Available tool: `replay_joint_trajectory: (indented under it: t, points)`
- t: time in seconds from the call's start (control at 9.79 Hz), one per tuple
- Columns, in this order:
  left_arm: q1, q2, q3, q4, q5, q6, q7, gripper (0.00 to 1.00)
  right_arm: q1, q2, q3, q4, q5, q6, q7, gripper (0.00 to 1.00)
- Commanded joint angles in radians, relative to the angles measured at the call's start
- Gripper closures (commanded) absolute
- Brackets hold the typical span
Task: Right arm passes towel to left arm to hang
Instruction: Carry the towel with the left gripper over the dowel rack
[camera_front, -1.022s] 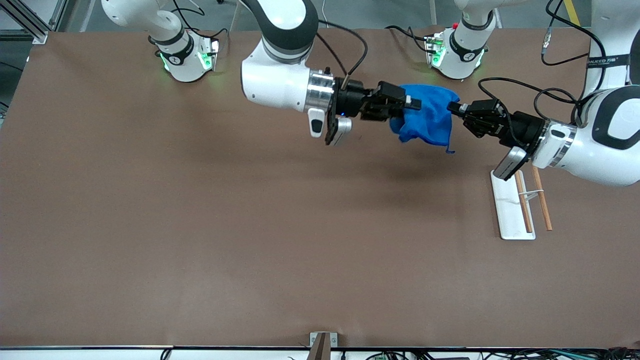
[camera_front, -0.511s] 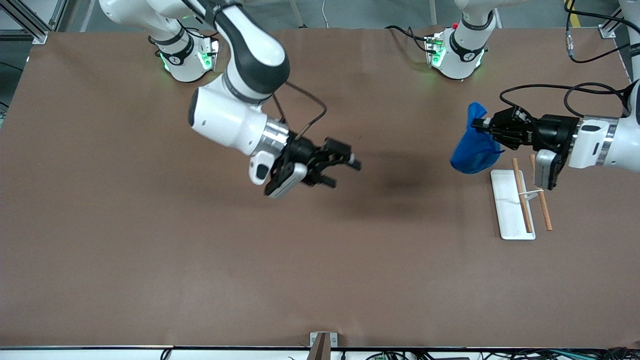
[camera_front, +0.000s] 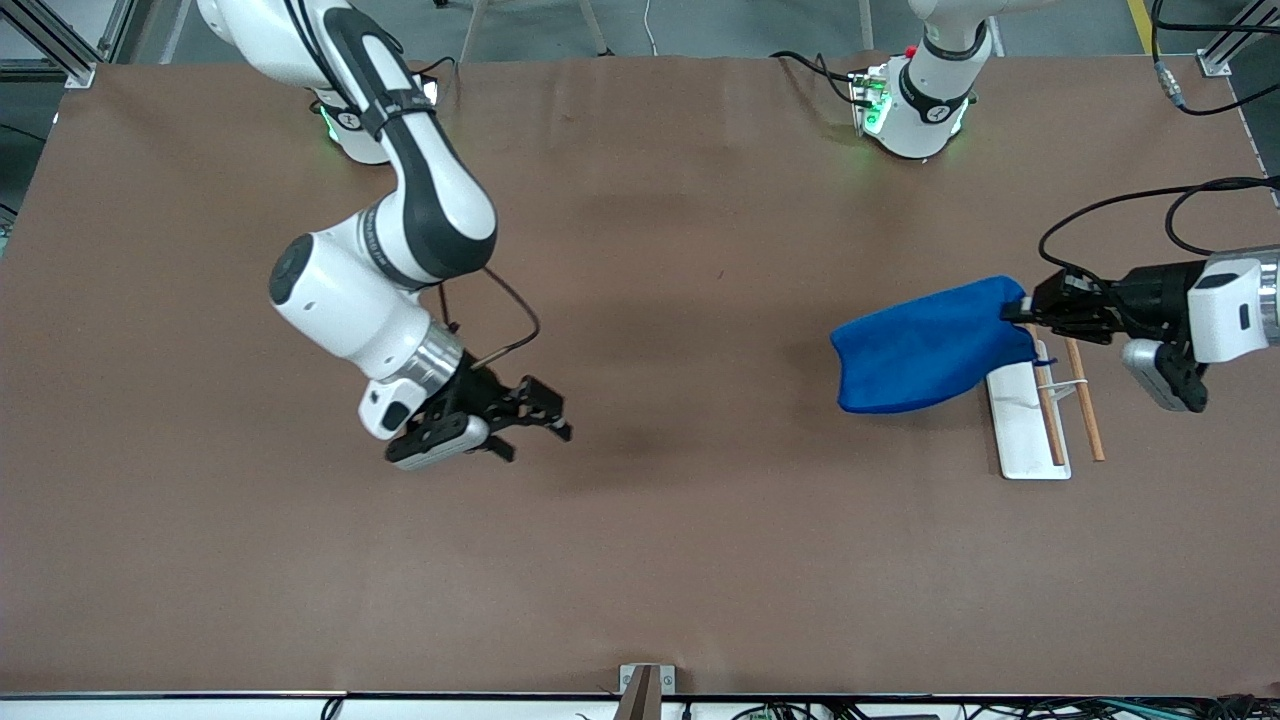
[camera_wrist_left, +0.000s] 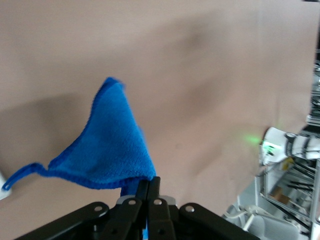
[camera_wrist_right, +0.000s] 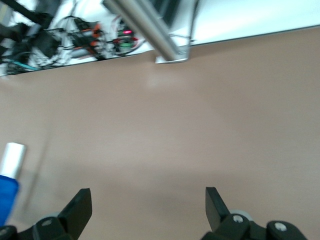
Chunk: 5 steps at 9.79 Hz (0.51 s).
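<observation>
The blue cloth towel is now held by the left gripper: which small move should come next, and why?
Probably the left gripper should carry the blue cloth towel sideways over the wooden rack bars. It is shut on one corner, and the cloth hangs mostly beside the white rack tray, not across the bars. The right gripper is open, away.

**Readable text: none**

No lettering, number or brand can be made out anywhere. The black bands on the left arm's base (camera_front: 920, 95) and the right arm's base (camera_front: 352, 122) each carry a small white round mark, too small to read as a word. The left wrist view shows blurred equipment past the table (camera_wrist_left: 200, 75) edge, and the right wrist view likewise, with nothing legible on it
</observation>
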Motion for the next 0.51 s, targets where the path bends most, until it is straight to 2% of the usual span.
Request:
replay_joint_trajectory:
  t: [0.0,0.2,0.41]
  points:
    - [-0.014,0.037,0.066,0.001,0.062,0.069,0.021,1.0,0.009,-0.03,-0.091,-0.027,-0.073,-0.052,0.004,0.0]
    - [-0.013,0.078,0.137,0.027,0.117,0.119,0.083,1.0,0.013,-0.038,-0.209,0.009,-0.188,-0.168,0.013,0.0]
    - [-0.01,0.101,0.221,0.028,0.151,0.133,0.228,1.0,0.013,-0.046,-0.312,0.062,-0.253,-0.337,0.069,0.0]
